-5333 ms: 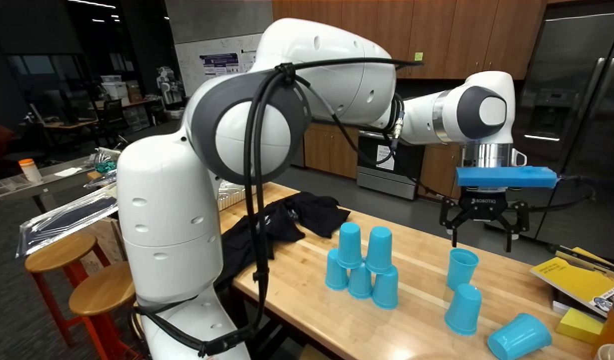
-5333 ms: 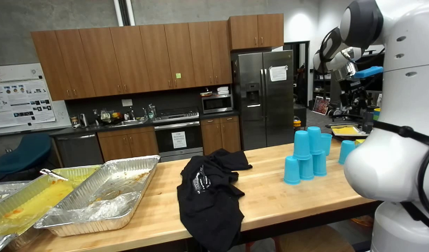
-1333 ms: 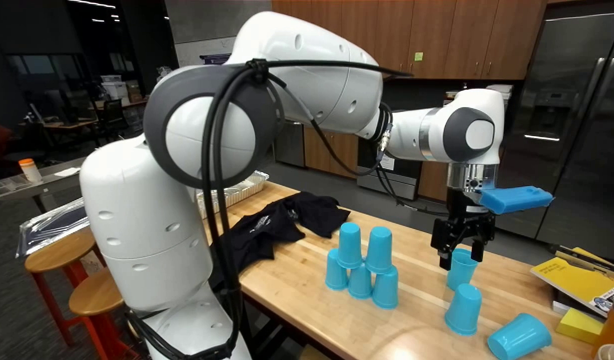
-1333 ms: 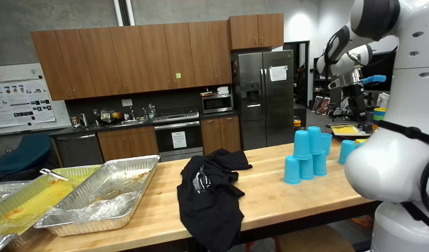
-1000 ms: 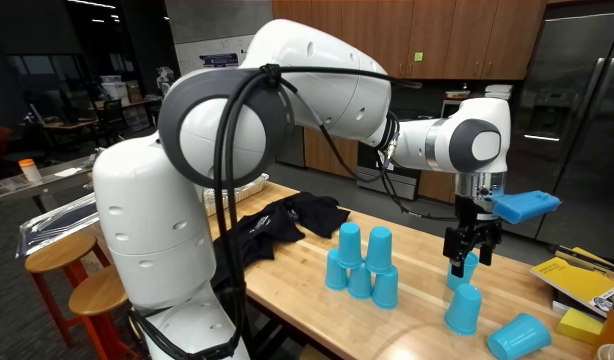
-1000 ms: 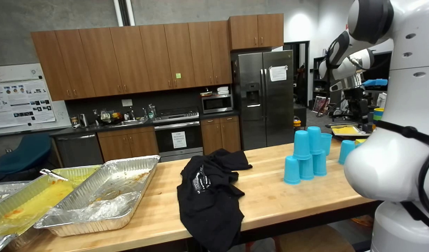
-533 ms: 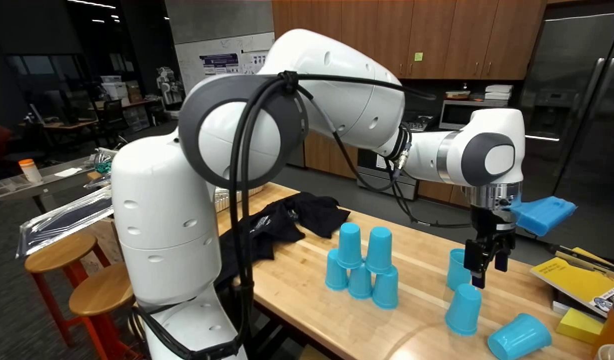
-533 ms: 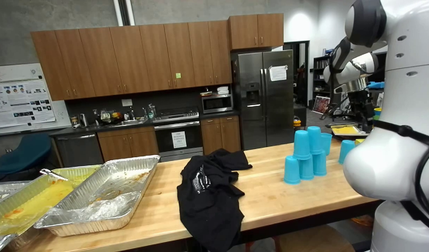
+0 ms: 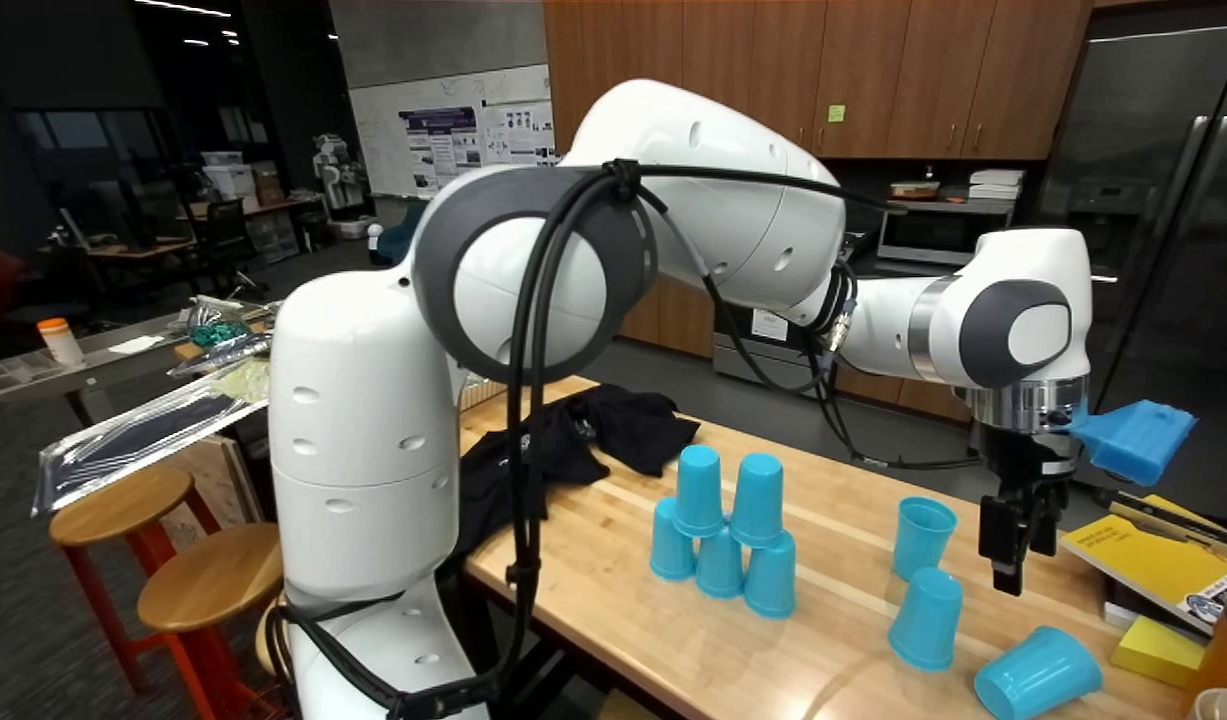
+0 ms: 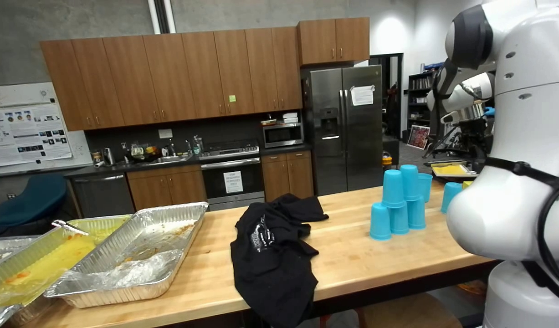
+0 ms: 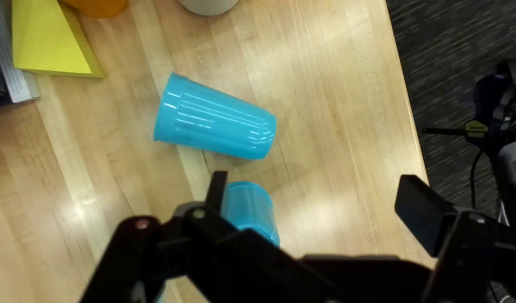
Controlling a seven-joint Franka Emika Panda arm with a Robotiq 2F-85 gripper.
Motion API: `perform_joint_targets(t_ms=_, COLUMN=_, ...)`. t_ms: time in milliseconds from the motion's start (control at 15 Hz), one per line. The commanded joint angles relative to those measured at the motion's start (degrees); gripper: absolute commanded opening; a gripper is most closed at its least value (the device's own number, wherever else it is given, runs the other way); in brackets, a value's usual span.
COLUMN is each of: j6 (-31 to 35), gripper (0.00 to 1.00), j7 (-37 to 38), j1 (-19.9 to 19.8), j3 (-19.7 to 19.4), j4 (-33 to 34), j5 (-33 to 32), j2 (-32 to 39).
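Blue and shiny, 1 tipped cup [image 11: 215,120] lies on its side on the wooden table [image 11: 346,105], with its wide end pointing away from the edge where dark carpet [image 11: 443,42] shows. Just beside it is an upside-down cup [image 11: 249,206], partly hidden by a finger [image 11: 216,189] of the black gripper [image 11: 318,200]. This claw hangs above the table top with its 2 fingers wide apart in the wrist view, let loose and gripping nothing. In an exterior view, an upright cup [image 9: 921,548] stands near the long edge across from the robot [image 9: 363,420], mouth up. A yellow block [image 9: 1158,652] sits near the tipped cup, and a yellow book [image 9: 1138,560] lies by that long edge. Farther along the table, 5 more cups make a stack [image 9: 721,565], 3 at the bottom and 2 on top, all mouth down. A black shirt [image 10: 274,264] droops over the long edge on the robot's side. A foil tray [image 10: 124,294] sits at the table end away from the claw. Behind the table are brown cupboards [image 10: 170,77] and a gray fridge [image 10: 322,168].
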Motion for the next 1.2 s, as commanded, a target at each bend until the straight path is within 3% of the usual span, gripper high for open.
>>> perform_joint_targets(t_ms=0, j6=-0.1, gripper=1.0, j7=-2.2, j1=-0.8, j3=0.8, j4=2.4, j5=1.7, j2=2.6)
perform_joint_targets(t_ms=533, j6=-0.8, gripper=1.0, j7=-4.9, j1=-2.6, j3=1.5, j4=3.9, j5=8.5, j2=5.2)
perform_joint_targets(t_ms=1133, j6=1.7, gripper=1.0, j7=-3.3, j1=-2.2, j3=1.8, j4=2.4, j5=6.9, j2=5.5)
